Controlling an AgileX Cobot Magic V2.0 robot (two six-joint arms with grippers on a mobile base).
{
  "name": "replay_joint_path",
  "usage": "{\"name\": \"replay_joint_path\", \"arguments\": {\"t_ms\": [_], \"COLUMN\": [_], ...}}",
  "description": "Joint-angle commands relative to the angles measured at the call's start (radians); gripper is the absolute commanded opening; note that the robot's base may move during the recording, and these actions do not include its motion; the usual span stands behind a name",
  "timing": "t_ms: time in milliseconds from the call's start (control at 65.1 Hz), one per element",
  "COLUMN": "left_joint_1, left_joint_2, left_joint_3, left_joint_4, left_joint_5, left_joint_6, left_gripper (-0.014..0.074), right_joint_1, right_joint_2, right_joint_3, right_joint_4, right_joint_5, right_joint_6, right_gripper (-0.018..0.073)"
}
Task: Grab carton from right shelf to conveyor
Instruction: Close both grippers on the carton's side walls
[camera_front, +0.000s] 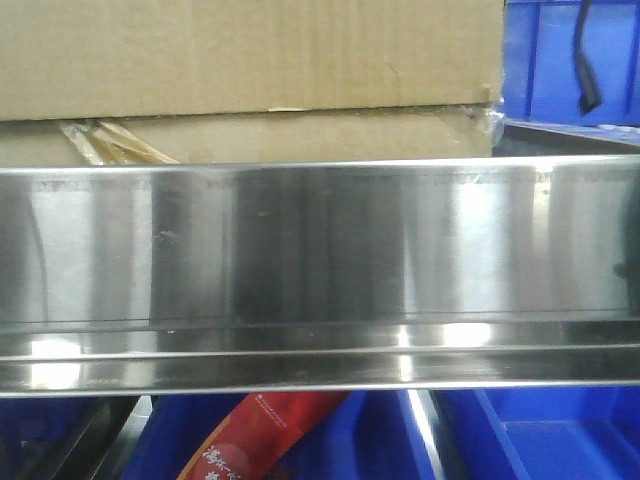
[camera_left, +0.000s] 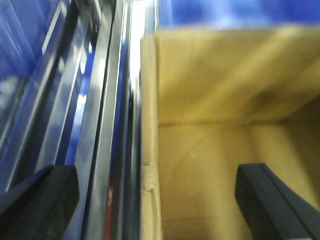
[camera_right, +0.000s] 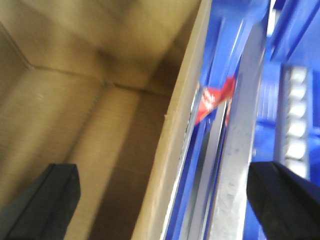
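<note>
The brown carton (camera_front: 250, 60) sits on the right shelf, just behind its shiny steel front rail (camera_front: 320, 260). In the left wrist view my left gripper (camera_left: 157, 200) is open. One finger (camera_left: 42, 200) hangs outside over the rail (camera_left: 107, 125) and the other (camera_left: 275, 200) is inside the open carton (camera_left: 215, 100), straddling its front wall. My right gripper (camera_right: 167, 200) is open too, straddling the same wall of the carton (camera_right: 75, 100) and the rail (camera_right: 235, 165). Nothing is gripped. The conveyor is out of view.
Blue plastic bins stand behind the carton at the upper right (camera_front: 570, 60) and below the rail (camera_front: 560, 440). A red packet (camera_front: 265, 430) lies in a lower bin. A black strap (camera_front: 588, 60) hangs at the top right.
</note>
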Motion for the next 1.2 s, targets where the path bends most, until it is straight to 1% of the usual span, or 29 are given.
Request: {"name": "replay_joint_path", "arguments": {"t_ms": [0,123,277,446,522,584,599,615,661,707,722,738,784,814,845,860,891,907,999,1014,1045,1076,1183], "left_joint_1": [0.004,0.007,0.020,0.055,0.066,0.067,0.069,0.071,0.073,0.078,0.078,0.079,0.079,0.079,0.079,0.079,0.079,0.079,0.084,0.084,0.084,0.084,0.084], "left_joint_2": [0.022,0.059,0.092,0.101,0.101,0.105,0.107,0.110,0.115,0.126,0.128,0.129,0.134,0.137,0.137,0.137,0.137,0.137,0.137,0.137,0.137,0.137,0.132], "left_joint_3": [0.014,0.030,0.032,0.032,0.032,0.032,0.033,0.033,0.033,0.033,0.033,0.033,0.033,0.033,0.033,0.033,0.033,0.033,0.033,0.033,0.033,0.033,0.029], "left_joint_4": [-0.012,-0.012,-0.014,-0.050,-0.050,-0.051,-0.052,-0.057,-0.069,-0.090,-0.096,-0.102,-0.115,-0.119,-0.121,-0.121,-0.121,-0.121,-0.121,-0.121,-0.119,-0.114,-0.107], "left_joint_5": [-0.007,-0.007,-0.007,-0.007,-0.007,-0.007,-0.007,-0.007,-0.007,-0.007,-0.007,-0.007,-0.007,-0.007,-0.007,-0.007,-0.007,-0.007,-0.007,-0.007,-0.007,-0.007,-0.007], "left_joint_6": [0.018,0.018,0.018,0.018,0.020,0.036,0.038,0.038,0.040,0.045,0.044,0.044,0.044,0.044,0.044,0.044,0.044,0.044,0.044,0.044,0.044,0.044,0.044], "left_gripper": [0.0535,0.0535,0.0535,0.0535,0.0535,0.0534,0.0532,0.0528,0.0511,0.0482,0.0469,0.0454,0.0398,0.0354,0.0290,0.0277,0.0218,0.0171,-0.0039,-0.0048,-0.0010,0.0007,-0.0009], "right_joint_1": [0.000,0.000,0.000,0.000,0.000,0.000,0.000,0.000,0.000,0.000,0.000,0.000,0.000,0.000,0.000,0.000,0.000,0.000,0.000,0.000,0.000,0.000,0.000], "right_joint_2": [0.019,0.053,0.083,0.098,0.100,0.101,0.101,0.101,0.101,0.101,0.101,0.101,0.101,0.101,0.101,0.101,0.101,0.101,0.101,0.101,0.101,0.101,0.095], "right_joint_3": [-0.006,-0.006,-0.006,-0.006,-0.006,-0.006,-0.006,-0.006,-0.006,-0.006,-0.006,-0.006,-0.006,-0.006,-0.006,-0.006,-0.006,-0.006,-0.006,-0.006,-0.006,-0.006,-0.006], "right_joint_4": [-0.005,0.001,0.033,0.034,0.034,0.034,0.034,0.034,0.034,0.034,0.034,0.034,0.034,0.034,0.034,0.034,0.034,0.034,0.027,0.027,0.027,0.027,0.024], "right_joint_5": [-0.011,-0.011,-0.012,-0.011,-0.011,-0.011,-0.011,-0.011,-0.011,-0.011,-0.011,-0.011,-0.011,-0.011,-0.011,-0.011,-0.011,-0.011,-0.011,-0.011,-0.011,-0.011,-0.011], "right_joint_6": [0.003,0.003,0.003,0.003,0.003,0.003,0.003,0.003,0.003,0.003,0.003,0.003,0.003,0.004,0.004,0.004,0.004,0.004,0.004,0.004,0.004,0.004,0.004], "right_gripper": [0.0559,0.0559,0.0559,0.0547,0.0475,0.0358,0.0342,0.0293,0.0185,0.0072,0.0015,-0.0021,-0.0096,-0.0080,-0.0059,-0.0055,-0.0057,-0.0057,-0.0058,-0.0058,-0.0058,-0.0058,-0.0058]}}
